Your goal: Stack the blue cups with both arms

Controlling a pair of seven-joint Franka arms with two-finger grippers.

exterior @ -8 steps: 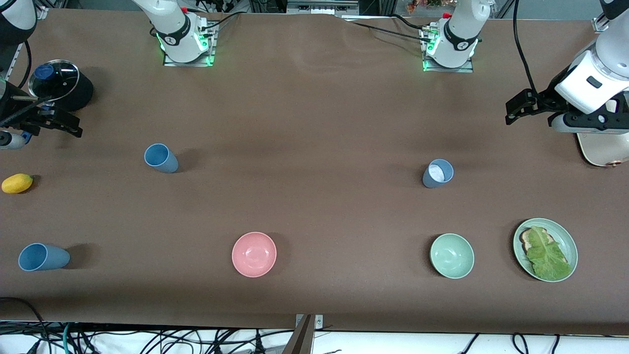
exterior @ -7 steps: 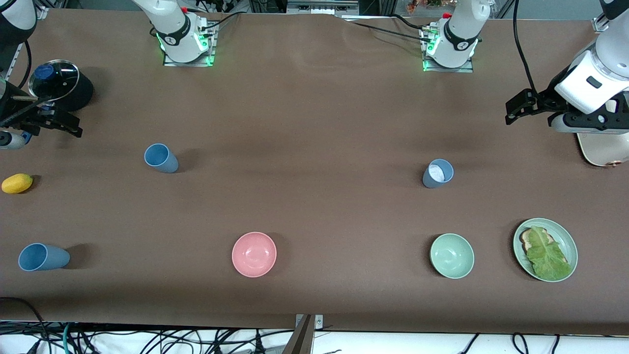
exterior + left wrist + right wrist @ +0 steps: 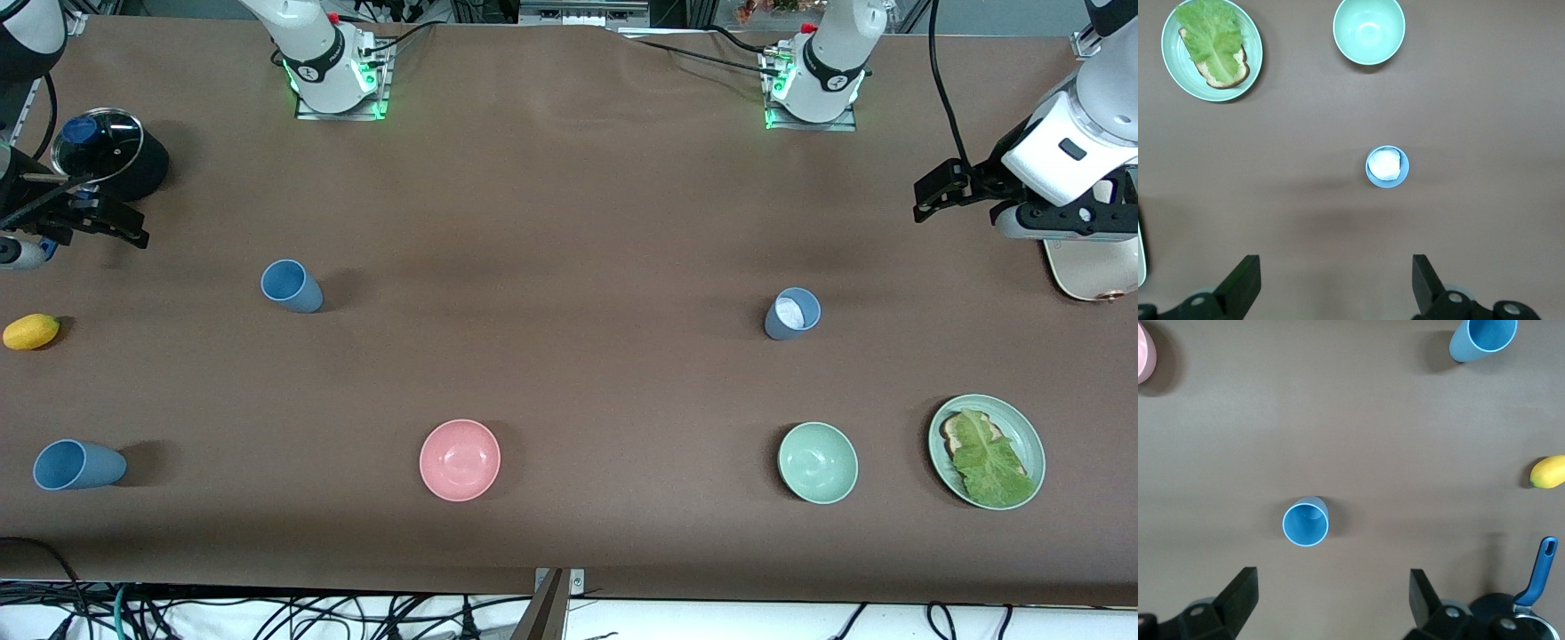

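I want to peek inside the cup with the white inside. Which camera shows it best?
The left wrist view: it looks straight down into the grey-blue cup, so its whitish inside shows fully. The front view shows this cup smaller and slanted, upright on the table. The right wrist view does not show it.

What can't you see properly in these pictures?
- Grey-blue cup: something whitish fills it; neither the front nor the left wrist view shows what it is.
- Bread on the green plate: the lettuce leaf covers most of it.
- White thing under the left arm: hidden by the arm and cut by the front view's edge.
- Right tool: its arm runs off the front view's edge.
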